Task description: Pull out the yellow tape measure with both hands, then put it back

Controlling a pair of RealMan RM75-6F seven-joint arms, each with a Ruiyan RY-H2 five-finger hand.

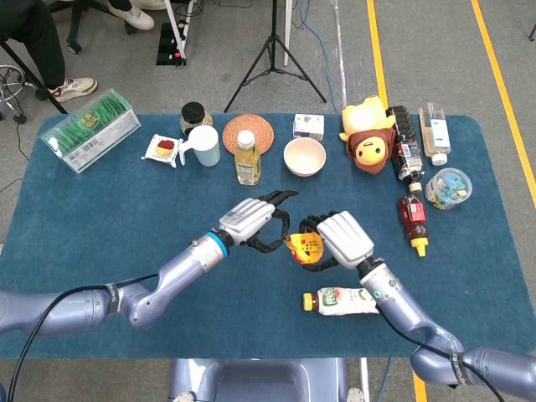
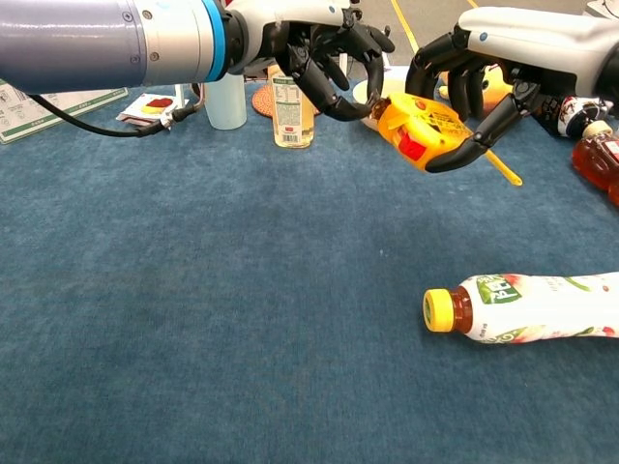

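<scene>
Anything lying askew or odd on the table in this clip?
A yellow-capped drink bottle lies on its side below the right hand, and a red sauce bottle lies flat near the right edge. Nothing looks spilled.

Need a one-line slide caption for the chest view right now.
Right hand holds the yellow tape measure above the blue table; left hand fingers reach its tip.

Yellow tape measure (image 1: 305, 246) between both hands
</scene>
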